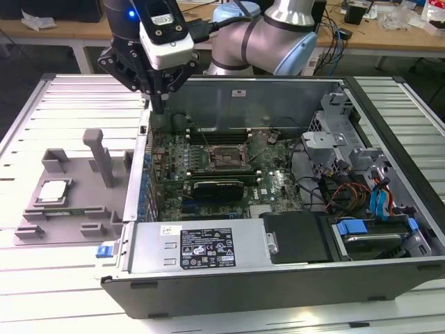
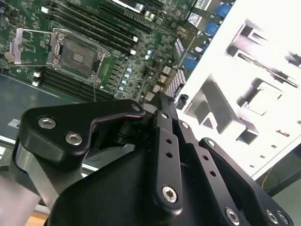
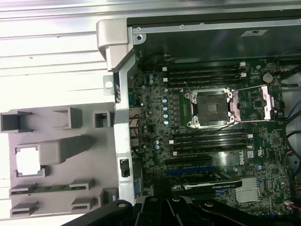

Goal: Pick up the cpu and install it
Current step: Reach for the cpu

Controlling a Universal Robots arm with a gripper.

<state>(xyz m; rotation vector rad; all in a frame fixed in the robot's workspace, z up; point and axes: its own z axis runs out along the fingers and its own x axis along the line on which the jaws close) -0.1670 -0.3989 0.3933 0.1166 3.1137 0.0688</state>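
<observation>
Lying on its side on the silver slatted metal table [image 1: 62, 97], the large dark grey steel computer case [image 1: 278, 285] has its side panel off.

1. Case contents, exterior view.
   - The green motherboard [image 1: 278, 184] covers the case floor.
   - The dark square processor socket [image 1: 226, 154] sits near the board's centre. In the first wrist view its metal bracket [image 3: 256, 103] is swung open and the contact field is exposed.
   - The long black rectangular expansion card [image 1: 219, 186] lies at 6 o'clock from the socket.
   - The silver labelled power supply box [image 1: 201, 243] runs along the case's 6 o'clock wall.
   - The black flat drive cover [image 1: 299, 236] and the blue-tabbed drive bay [image 1: 368, 233] lie at 3 o'clock from the power supply.

2. Fixture.
   - The grey plastic parts fixture [image 1: 90, 184] rests on the table at 9 o'clock from the case, just beside its wall.
   - The small flat square silver-white cpu [image 1: 54, 193] lies flat in a square recess of the fixture.
   - At 6 o'clock from the cpu, a narrow green circuit strip [image 1: 62, 211] sits in a slot.
   - A grey upright post [image 1: 101, 156] stands at 2 o'clock from the cpu.

3. End effector.
   - The black two-finger gripper [image 1: 161, 106] points downward.
   - It hangs over the case's 9 o'clock wall, at 11 o'clock from the socket.
   - Its jaws are drawn together into one narrow tip with nothing between them.
   - Whether the tip contacts the wall edge cannot be told.
   - The cpu lies well apart from the gripper, at 8 o'clock from it.
</observation>
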